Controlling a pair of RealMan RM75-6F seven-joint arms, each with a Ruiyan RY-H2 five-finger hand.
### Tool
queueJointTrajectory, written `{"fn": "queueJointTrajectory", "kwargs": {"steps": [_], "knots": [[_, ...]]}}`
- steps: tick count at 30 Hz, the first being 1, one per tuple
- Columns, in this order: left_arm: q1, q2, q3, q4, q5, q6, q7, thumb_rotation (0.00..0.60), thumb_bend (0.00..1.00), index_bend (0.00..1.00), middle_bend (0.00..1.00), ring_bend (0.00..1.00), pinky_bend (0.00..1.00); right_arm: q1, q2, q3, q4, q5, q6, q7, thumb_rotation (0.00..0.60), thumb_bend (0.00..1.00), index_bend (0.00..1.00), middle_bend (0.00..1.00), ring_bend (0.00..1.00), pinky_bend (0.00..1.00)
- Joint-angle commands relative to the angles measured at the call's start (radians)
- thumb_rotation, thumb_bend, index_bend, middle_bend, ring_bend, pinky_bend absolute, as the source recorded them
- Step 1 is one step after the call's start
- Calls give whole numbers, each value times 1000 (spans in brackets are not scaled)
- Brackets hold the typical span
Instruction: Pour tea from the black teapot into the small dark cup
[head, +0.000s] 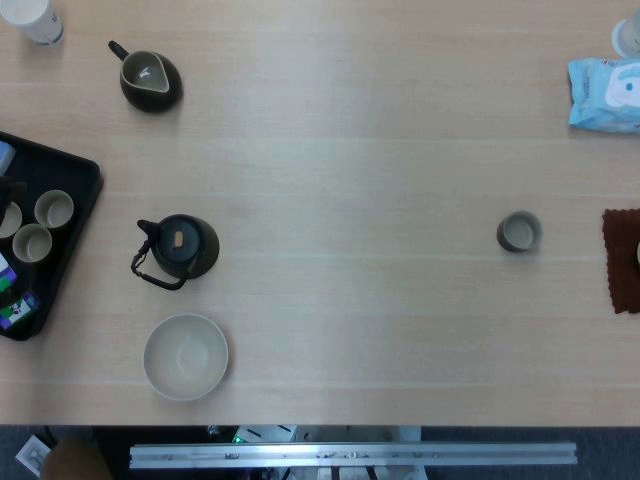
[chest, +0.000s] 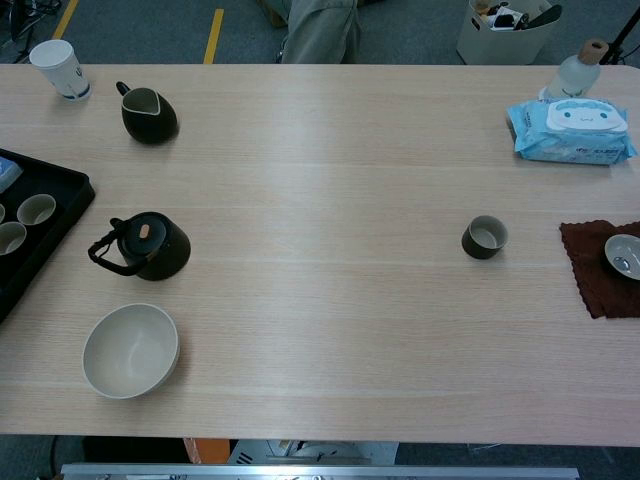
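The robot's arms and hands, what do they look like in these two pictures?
Neither view shows an arm or a hand, so their look cannot be told. The table shows, with the black teapot and the small dark cup on it.

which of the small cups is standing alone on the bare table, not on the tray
The small dark cup right of centre stands alone on the wooden table; the three pale cups sit in the black tray at the left.
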Motion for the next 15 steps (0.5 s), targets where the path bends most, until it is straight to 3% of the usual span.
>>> {"fn": "queueJointTrajectory", "kwargs": {"steps": [1,15], "knots": [[-2,-2,2,2,0,-4,-1,600,211,176,192,179,163,4,0,-2,5,-8,3,7,600,63,337,325,263,309],[-29,34,18,-6,69,-31,-28,600,211,177,200,179,163,34,9,40,-4,-19,36,15,600,63,337,325,263,284]]}}
